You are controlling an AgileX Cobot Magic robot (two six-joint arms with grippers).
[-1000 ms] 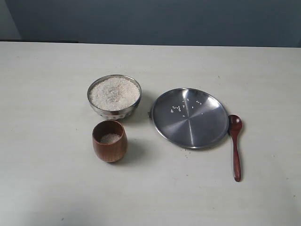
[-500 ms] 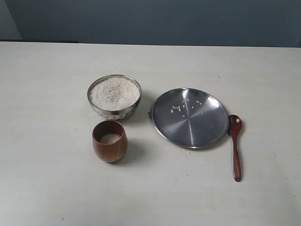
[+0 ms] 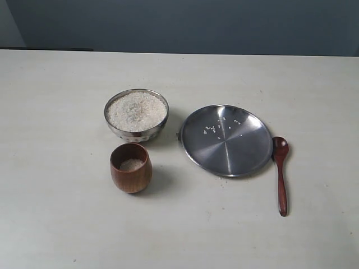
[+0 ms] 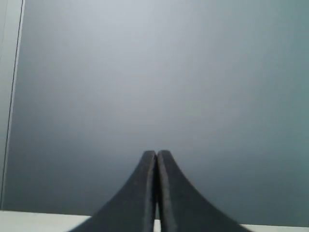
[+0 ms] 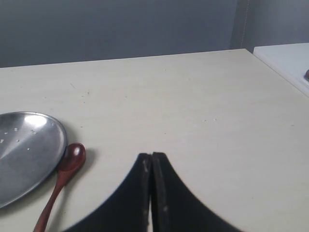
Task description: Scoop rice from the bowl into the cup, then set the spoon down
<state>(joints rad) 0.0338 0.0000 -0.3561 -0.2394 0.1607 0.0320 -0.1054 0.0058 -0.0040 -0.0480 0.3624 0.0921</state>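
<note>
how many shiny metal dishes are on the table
2. In the exterior view, the steel bowl, full of rice, sits left of centre, just behind the wooden cup. The flat steel plate lies to its right, beside the spoon. Nothing seems hidden.

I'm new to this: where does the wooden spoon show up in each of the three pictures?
Exterior view: spoon lies just right of the steel plate, head by its rim.
Left wrist view: not in it.
Right wrist view: spoon lies beside the steel plate.
Shared landmark: the steel plate.
</note>
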